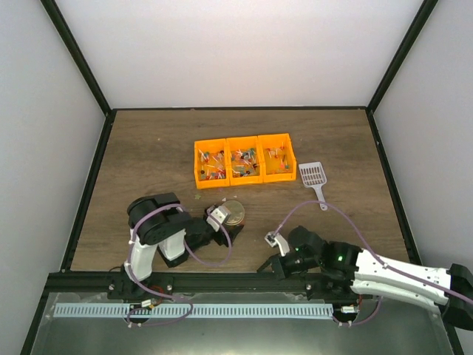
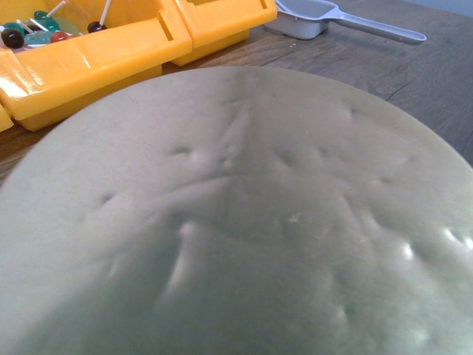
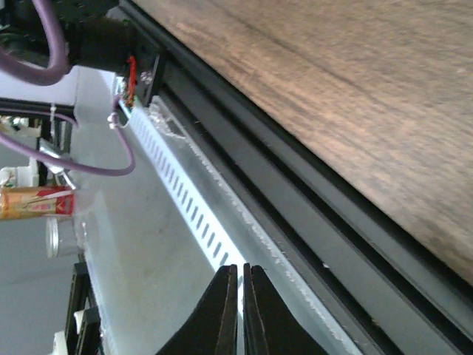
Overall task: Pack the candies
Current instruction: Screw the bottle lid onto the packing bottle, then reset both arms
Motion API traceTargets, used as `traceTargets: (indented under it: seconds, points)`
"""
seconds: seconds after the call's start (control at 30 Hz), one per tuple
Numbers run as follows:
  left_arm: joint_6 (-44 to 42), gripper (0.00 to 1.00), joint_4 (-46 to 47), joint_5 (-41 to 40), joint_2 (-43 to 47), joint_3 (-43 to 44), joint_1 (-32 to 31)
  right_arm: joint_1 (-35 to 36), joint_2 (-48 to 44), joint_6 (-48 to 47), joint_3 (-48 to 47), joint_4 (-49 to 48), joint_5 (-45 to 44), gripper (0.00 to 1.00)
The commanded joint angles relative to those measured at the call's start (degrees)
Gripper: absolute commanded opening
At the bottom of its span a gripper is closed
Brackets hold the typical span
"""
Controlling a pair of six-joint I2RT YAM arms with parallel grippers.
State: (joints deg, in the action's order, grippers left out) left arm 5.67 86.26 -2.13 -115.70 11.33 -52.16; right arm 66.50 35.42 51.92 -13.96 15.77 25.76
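The candies (image 1: 244, 161) are small lollipops in mixed colours, lying in three orange bins (image 1: 209, 180) at mid table. Some candies (image 2: 37, 33) show at the top left of the left wrist view. A round can with a gold top stands in front of the bins, with my left gripper (image 1: 229, 223) right at it. The can's pale dented top (image 2: 244, 222) fills the left wrist view and hides the fingers. My right gripper (image 1: 267, 263) hangs over the table's near rail. In the right wrist view, the right gripper (image 3: 241, 270) is shut with nothing between its fingers.
A white slotted scoop (image 1: 313, 176) lies to the right of the bins, and the scoop (image 2: 310, 18) also shows in the left wrist view. A black rail (image 3: 310, 222) and a slotted metal strip (image 3: 192, 207) run along the near table edge.
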Motion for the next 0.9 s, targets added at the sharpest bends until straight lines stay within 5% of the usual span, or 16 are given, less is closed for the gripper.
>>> traceTargets:
  seconds: [0.0,0.53,0.77,0.87]
  points:
    - [0.0,0.99,-4.7,-1.0,2.0,1.7,0.0,-3.5,0.0,-4.0,-3.9,7.3,-0.3,0.07]
    - [-3.5,1.0,-17.4,-3.1,23.0,-9.0,0.0,-26.6,16.8,-26.8,-21.1,7.2,7.3,0.11]
    - [-0.7,1.0,-35.2,-1.3,45.0,-9.8,0.0,-35.8,27.4,-33.7,-31.6,2.8,-1.9,0.14]
    - [-1.6,1.0,-51.2,-8.1,56.3,-5.1,0.0,-39.0,30.7,-36.6,-36.6,1.4,-8.3,0.15]
